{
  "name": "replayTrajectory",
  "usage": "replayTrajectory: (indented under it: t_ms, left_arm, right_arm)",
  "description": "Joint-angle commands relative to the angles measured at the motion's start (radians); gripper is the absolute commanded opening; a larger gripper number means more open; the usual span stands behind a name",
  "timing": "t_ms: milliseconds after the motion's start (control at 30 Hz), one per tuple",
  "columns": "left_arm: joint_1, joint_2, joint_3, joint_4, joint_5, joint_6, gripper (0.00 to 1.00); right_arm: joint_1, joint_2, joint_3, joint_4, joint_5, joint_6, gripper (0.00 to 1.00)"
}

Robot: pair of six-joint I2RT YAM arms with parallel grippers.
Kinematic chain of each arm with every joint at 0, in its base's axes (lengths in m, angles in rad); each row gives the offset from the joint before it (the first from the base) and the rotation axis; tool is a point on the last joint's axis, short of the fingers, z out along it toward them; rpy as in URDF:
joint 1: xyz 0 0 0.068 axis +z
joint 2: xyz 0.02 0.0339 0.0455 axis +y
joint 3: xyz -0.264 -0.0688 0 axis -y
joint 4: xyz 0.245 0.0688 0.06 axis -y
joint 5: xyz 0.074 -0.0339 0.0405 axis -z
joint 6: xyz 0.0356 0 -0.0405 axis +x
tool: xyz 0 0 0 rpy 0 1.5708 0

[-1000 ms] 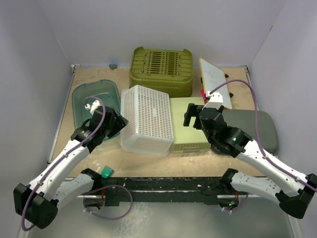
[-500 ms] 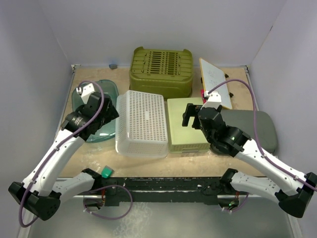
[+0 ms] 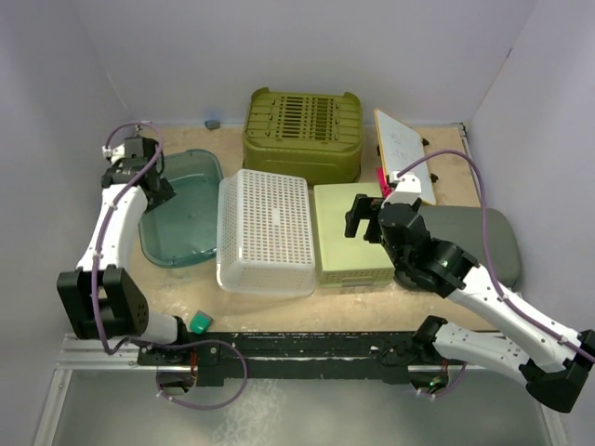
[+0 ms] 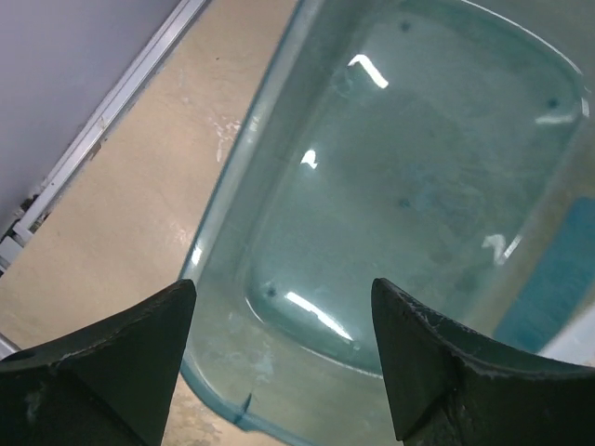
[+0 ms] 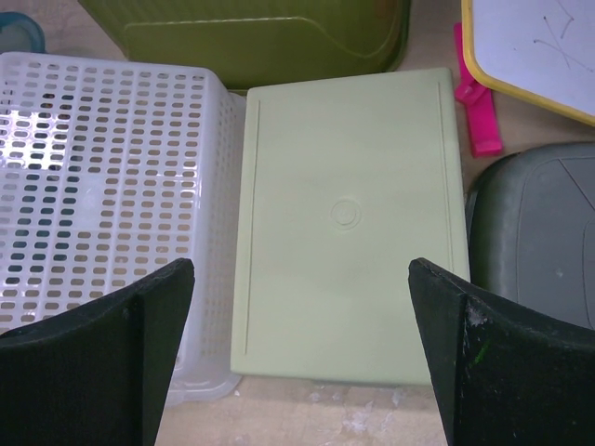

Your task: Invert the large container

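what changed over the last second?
Left gripper drew away from the white basket's left side and swung out to the far left; its fingers now hang open over the teal tub. The basket, skewed before, squared up beside the pale green box. Right gripper, open above that box, the tub and the olive crate stayed put.

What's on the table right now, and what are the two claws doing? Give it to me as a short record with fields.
white basket: centre, base up
teal tub: left of the basket, opening up, empty
pale green box: right of the basket, flat face up
olive crate: at the back
whiteboard: back right
grey plastic piece: far right
left claw: open, above the teal tub, holding nothing
right claw: open, above the pale green box, holding nothing
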Motion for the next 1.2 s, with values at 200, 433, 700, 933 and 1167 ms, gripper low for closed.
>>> replayTrajectory:
  t_ms: [200,433,700,933,1167]
  left_arm:
    - [0.252,0.100,-0.104,0.268,0.209,0.081,0.73]
    - [0.320,0.193,-0.083,0.296,0.294,0.157,0.66]
    - [0.321,0.257,-0.098,0.338,0.312,0.170,0.55]
    - [0.320,0.257,-0.079,0.334,0.328,0.185,0.28]
    - [0.290,0.226,0.047,0.232,0.229,0.214,0.00]
  right_arm:
    - [0.002,-0.046,-0.015,-0.017,0.014,0.011,0.99]
    - [0.002,-0.045,-0.019,-0.020,-0.001,0.005,0.99]
    - [0.001,-0.033,-0.011,-0.016,0.001,0.004,0.99]
    - [0.002,-0.039,-0.011,-0.025,0.005,0.005,1.00]
    - [0.001,-0.035,-0.002,-0.019,0.022,0.004,0.99]
